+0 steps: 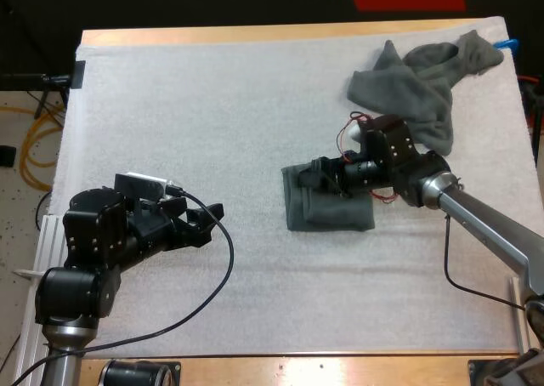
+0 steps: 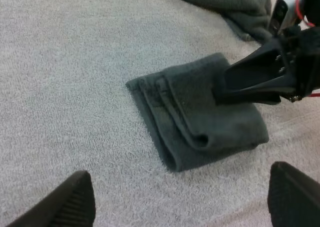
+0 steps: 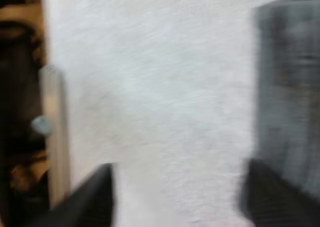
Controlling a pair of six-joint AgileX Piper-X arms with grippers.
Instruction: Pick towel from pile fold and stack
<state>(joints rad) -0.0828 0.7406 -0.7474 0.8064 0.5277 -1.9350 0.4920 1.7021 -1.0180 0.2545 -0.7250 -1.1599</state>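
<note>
Looking over the whole scene, I can't make out any writing, label, brand mark, number or sign on anything here.
</note>
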